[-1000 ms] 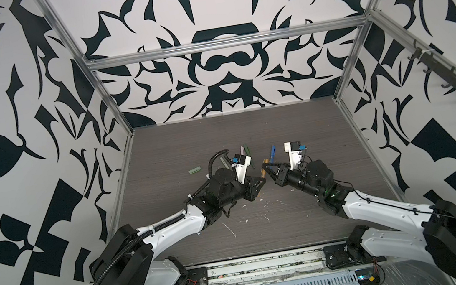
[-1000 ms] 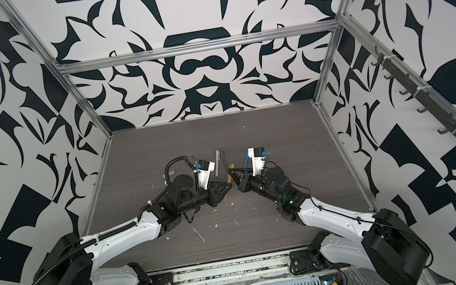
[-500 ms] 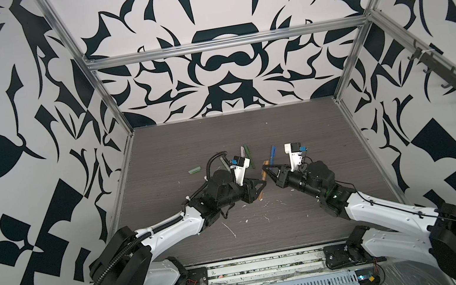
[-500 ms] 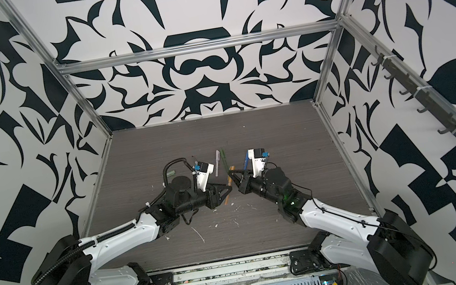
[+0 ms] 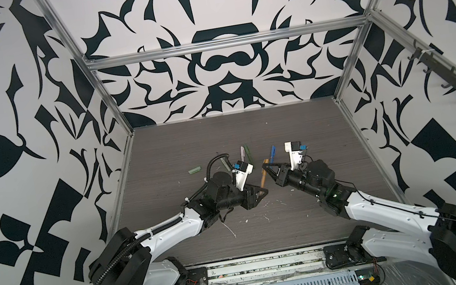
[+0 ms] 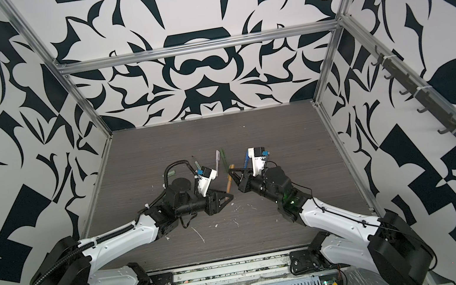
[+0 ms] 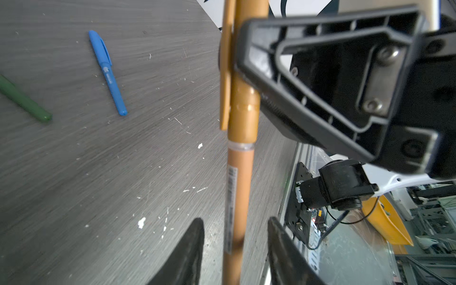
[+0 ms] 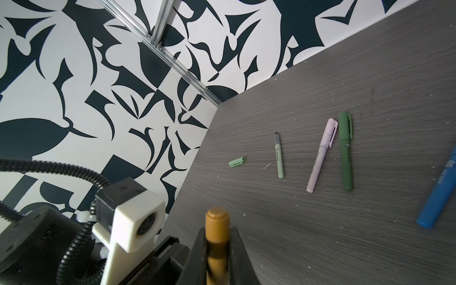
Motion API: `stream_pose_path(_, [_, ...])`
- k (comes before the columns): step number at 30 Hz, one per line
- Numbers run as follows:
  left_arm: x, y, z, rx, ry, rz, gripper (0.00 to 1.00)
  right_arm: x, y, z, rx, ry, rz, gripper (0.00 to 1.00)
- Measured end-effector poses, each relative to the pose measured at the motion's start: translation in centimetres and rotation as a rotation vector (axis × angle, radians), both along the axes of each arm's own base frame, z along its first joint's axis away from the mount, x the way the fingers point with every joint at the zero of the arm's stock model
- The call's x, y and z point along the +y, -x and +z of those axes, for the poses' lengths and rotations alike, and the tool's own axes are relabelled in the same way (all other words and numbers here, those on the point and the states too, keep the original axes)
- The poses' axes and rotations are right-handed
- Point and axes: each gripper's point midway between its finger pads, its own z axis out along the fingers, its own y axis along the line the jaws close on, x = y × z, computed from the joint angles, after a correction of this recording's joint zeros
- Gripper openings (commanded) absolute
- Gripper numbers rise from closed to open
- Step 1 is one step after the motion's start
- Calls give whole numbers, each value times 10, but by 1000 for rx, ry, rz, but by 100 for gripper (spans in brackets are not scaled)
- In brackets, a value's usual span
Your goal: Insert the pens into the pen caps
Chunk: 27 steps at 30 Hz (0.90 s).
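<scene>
Left wrist view, progress check. Right gripper [image 8: 217, 233] is clamped on the orange-brown plastic pen [image 7: 240, 172], pinching it at its matching clipped cap [image 7: 243, 118]. The cap looks pushed fully home against the clear ring. The pen is held in the air above the grey wood-grain table [image 5: 219, 132]. Left gripper [image 7: 235, 219] has its fingers parted either side of that pen's barrel, with a gap on both sides: part-way open, holding nothing.

Count, all placed from the orange-brown pen:
- Blue capped pen [image 7: 108, 74] lies on the table just beyond it, away from the robot.
- Dark green capped pen [image 8: 345, 153] and pale pink capped pen [image 8: 320, 155] lie close side by side, off toward the left gripper's side.
- Pale green pen [image 8: 278, 158], dark tip bare, lies further off on that same side.
- Its short pale green cap [image 8: 237, 161] lies furthest out, apart from its pen.

Judged: four of five capped, with the held one not yet set down. One pairing is left, the pale green pen and its cap.

Setting: enclosure walls [image 5: 226, 81] are white with bold black leaf-like shapes, on an aluminium frame [image 5: 223, 45]. The table is dull and scuffed, with small white flecks [image 7: 141, 222] scattered under and around the orange-brown pen.
</scene>
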Motion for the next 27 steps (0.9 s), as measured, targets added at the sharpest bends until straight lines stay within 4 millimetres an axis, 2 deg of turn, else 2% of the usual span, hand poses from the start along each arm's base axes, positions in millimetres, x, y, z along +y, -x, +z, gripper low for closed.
stream_pose_path(4, [-1,2,1,-3,4,-15,27,2,-1,5,-7,-7,4,0])
stream_pose_path(11, [1,1,-2,-9,4,0,13,6,0,0,11,-2,29,0])
stream_pose_path(14, [2,0,-3,-6,4,6,8,9,0,-1,19,2,45,12])
stream_pose_path(16, [3,0,-1,-12,9,10,7,11,0,1,23,9,56,20])
stream_pose_path(20, [4,0,3,-30,20,12,6,13,3,10,23,44,77,27])
stream_pose_path(27, [6,1,15,-74,37,10,6,7,5,37,-13,117,67,31])
